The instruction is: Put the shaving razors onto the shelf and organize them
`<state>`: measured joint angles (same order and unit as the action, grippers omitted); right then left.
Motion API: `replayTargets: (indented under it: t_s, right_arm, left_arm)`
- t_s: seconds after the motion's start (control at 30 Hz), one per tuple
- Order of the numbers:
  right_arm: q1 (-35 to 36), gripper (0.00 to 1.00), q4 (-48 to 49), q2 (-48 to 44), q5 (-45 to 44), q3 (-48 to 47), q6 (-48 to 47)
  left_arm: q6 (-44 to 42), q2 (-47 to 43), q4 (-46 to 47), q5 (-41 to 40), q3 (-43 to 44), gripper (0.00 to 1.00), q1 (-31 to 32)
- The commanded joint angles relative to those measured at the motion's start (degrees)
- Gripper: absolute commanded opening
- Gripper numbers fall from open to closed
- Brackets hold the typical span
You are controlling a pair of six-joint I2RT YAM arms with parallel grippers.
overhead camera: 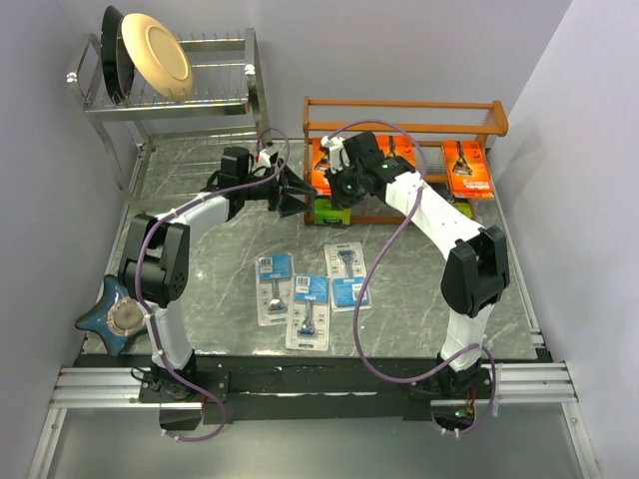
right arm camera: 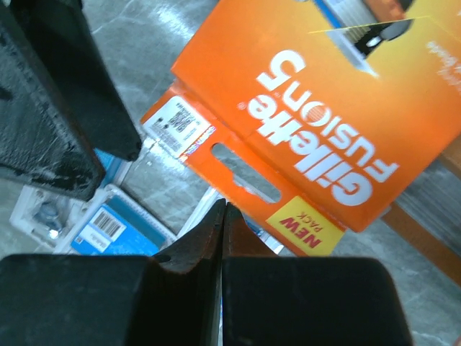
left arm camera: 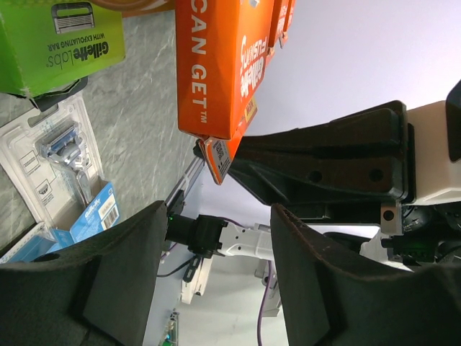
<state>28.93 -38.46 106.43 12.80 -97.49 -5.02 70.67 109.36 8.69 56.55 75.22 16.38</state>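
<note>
The reddish-brown wooden shelf (overhead camera: 404, 105) stands at the back right. Orange razor packs lean in it at the left (overhead camera: 329, 160) and the right (overhead camera: 467, 168); a third is mostly hidden behind my right arm. A lime-green box (overhead camera: 334, 212) lies at the shelf's left foot. Three blue blister cards (overhead camera: 310, 299) lie flat mid-table. My left gripper (overhead camera: 298, 195) is open and empty, just left of the orange pack (left arm camera: 216, 65) and the green box (left arm camera: 57, 36). My right gripper (right arm camera: 223, 205) is shut, with its tips at the hang-tab edge of the orange pack (right arm camera: 324, 108).
A chrome dish rack (overhead camera: 240, 100) with plates stands at the back left. A blue star-shaped dish (overhead camera: 115, 314) sits at the near left. The two grippers are close together in front of the shelf's left end. Walls close in on both sides.
</note>
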Motion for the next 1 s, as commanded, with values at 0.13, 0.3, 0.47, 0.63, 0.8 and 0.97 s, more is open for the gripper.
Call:
replayTargets:
  t_s: [0.13, 0.3, 0.47, 0.63, 0.8, 0.97]
  right_arm:
    - [-0.5, 0.03, -8.1, -7.9, 10.3, -1.2, -4.4]
    - [-0.6, 0.0, -6.4, -11.7, 5.3, 1.1, -5.4]
    - [-0.3, 0.0, 9.8, -17.7, -9.4, 9.9, -6.8]
    - [-0.4, 0.0, 16.6, -14.4, -18.2, 8.2, -12.3]
    - [-0.4, 0.0, 21.2, -11.0, -20.8, 7.7, -16.2]
    - [-0.4, 0.0, 24.7, -8.3, -22.6, 7.5, -19.7]
  left_arm:
    - [-3.2, -1.3, -0.5, -0.4, 1.9, 0.65, -0.5]
    - [-4.5, -2.9, -1.8, -0.6, -0.2, 0.65, -1.4]
    - [-4.9, -4.7, -2.0, -0.8, -1.9, 0.65, -1.6]
    - [-6.1, -6.1, -2.4, -1.0, -2.6, 0.65, -1.6]
    - [-6.2, -7.8, -2.2, -1.3, -4.6, 0.66, -1.6]
    - [-7.0, -8.7, -2.4, -1.3, -4.6, 0.66, -2.0]
